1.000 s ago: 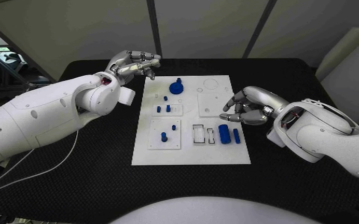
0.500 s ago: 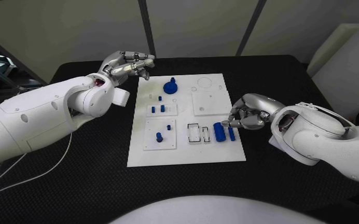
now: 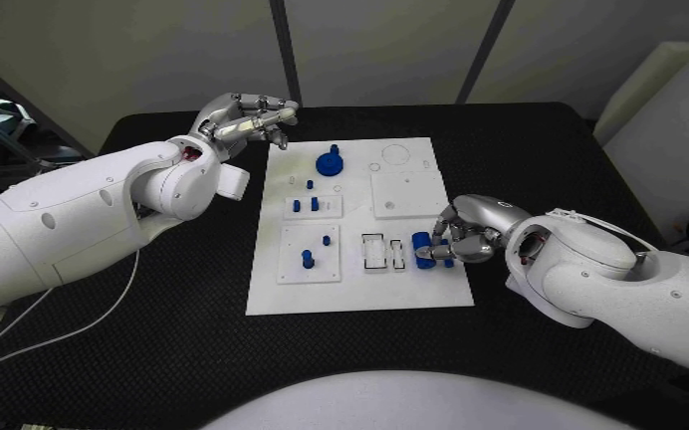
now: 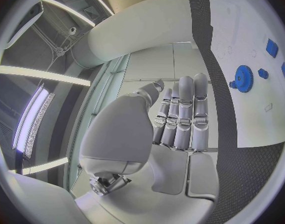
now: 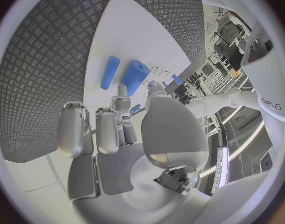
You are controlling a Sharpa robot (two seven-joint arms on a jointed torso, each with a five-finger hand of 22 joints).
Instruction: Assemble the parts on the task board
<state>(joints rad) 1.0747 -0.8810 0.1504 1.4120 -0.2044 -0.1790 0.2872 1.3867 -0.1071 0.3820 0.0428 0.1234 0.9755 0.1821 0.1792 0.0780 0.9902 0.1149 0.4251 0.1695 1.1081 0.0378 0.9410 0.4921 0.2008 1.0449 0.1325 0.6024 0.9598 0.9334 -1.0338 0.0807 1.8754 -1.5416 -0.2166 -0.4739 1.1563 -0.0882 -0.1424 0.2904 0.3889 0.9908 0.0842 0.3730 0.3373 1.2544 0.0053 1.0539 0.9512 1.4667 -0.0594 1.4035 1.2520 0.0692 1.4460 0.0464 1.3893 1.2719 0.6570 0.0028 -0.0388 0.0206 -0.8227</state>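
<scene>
Since a second ago the right robot hand (image 3: 462, 233) has come down to the task board's (image 3: 416, 286) right edge, fingers curled beside the thick blue cylinder (image 3: 424, 250) and thin blue rod (image 3: 447, 258), holding nothing plainly. On the black surface (image 3: 172, 340), the left robot hand (image 3: 247, 119) hovers empty, fingers loosely together, beyond the board's far-left corner near the blue gear (image 3: 331, 163).
</scene>
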